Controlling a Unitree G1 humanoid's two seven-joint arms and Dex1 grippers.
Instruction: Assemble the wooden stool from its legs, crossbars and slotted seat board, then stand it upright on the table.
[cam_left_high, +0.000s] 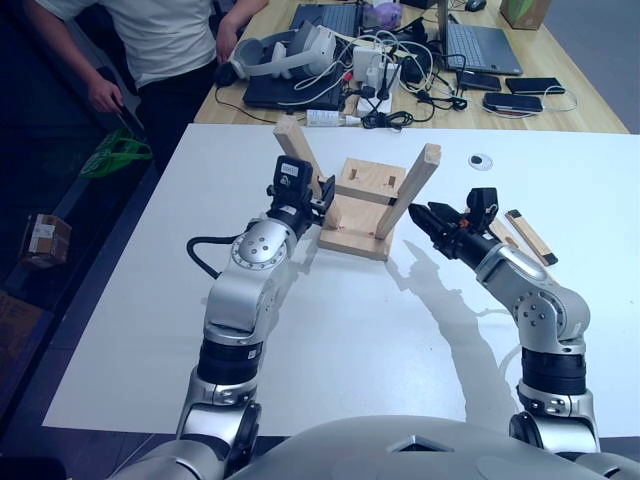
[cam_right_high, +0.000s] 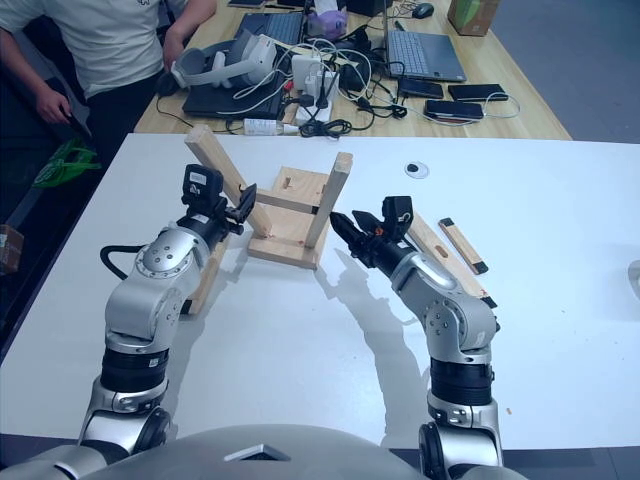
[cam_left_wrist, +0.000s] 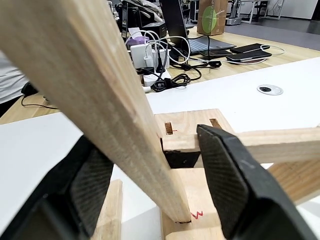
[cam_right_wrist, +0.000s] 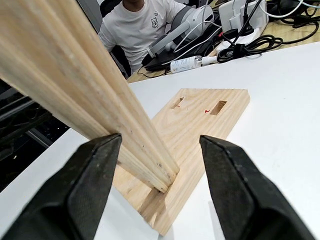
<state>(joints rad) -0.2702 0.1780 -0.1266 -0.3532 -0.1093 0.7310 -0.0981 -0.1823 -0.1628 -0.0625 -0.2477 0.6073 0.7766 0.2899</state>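
The left gripper (cam_left_high: 322, 205), black and two-fingered, stands open around the middle of the left leg (cam_left_high: 293, 142), a pale square wooden post. One pad (cam_left_wrist: 90, 185) is close against the wood and the other (cam_left_wrist: 225, 175) is apart from it. The right gripper (cam_left_high: 422, 213) is partly open just beside the middle of the right leg (cam_left_high: 415, 180), a matching wooden post, gripping nothing. Both posts lean outward from the flat, pale wooden seat board (cam_left_high: 350, 242) with rectangular slots, which lies on the white table (cam_left_high: 350, 340). A thin wooden crossbar (cam_left_high: 362, 193) joins them. Two loose wooden bars (cam_left_high: 530, 236) lie near the right arm.
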